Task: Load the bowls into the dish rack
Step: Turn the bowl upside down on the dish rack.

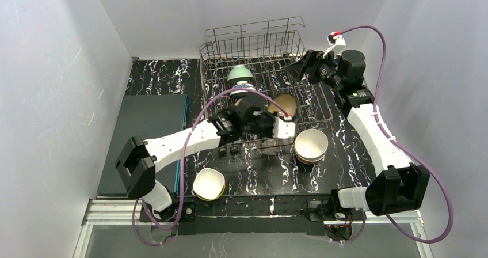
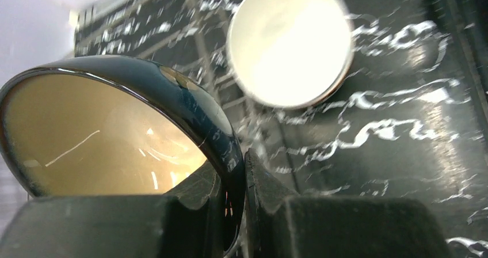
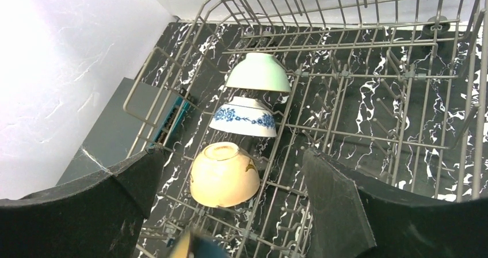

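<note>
The grey wire dish rack stands at the back of the table. In its left row, a mint bowl, a blue-patterned white bowl and a cream bowl rest upside down on the tines. My left gripper is shut on the rim of a dark blue bowl with a yellow inside. It holds that bowl tilted over the rack's near side. My right gripper hovers open above the rack, at its far right corner, with nothing between its fingers.
A stack of bowls sits on the black marbled table right of the rack's near corner, seen from the left wrist as a pale round bowl. A white and yellow bowl sits near the front edge. A grey mat lies at left.
</note>
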You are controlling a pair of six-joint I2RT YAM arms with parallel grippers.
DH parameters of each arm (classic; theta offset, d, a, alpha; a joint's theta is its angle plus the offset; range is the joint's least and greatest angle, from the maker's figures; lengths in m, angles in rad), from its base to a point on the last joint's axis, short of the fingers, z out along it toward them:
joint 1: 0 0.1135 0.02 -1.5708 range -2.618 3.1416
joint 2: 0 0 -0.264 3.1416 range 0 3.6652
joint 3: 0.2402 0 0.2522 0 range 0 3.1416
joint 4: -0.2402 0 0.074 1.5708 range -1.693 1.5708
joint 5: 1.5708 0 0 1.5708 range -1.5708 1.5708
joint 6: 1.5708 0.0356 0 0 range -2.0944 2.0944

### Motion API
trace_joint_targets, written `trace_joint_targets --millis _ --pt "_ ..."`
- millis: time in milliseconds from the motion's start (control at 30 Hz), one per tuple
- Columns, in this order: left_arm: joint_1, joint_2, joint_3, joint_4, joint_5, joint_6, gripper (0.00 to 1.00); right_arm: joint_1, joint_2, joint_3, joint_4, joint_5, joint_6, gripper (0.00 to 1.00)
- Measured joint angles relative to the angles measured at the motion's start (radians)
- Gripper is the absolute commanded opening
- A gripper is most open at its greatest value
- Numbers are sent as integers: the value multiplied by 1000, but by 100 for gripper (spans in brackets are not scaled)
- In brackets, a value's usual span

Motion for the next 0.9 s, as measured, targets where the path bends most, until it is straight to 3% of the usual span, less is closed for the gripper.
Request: trace_joint_targets --millis 267,467,667,900 --pt "258 -80 -127 42 48 -95 0 0 -14 0 39 -24 57 99" --pt "372 -174 -262 167 66 -136 0 2 12 -5 105 -78 124 99" --pt "423 -277 -412 299 66 -138 0 49 117 -5 176 -134 192 99" --pt "421 -399 -519 363 72 -96 0 185 255 -4 263 -193 262 99"
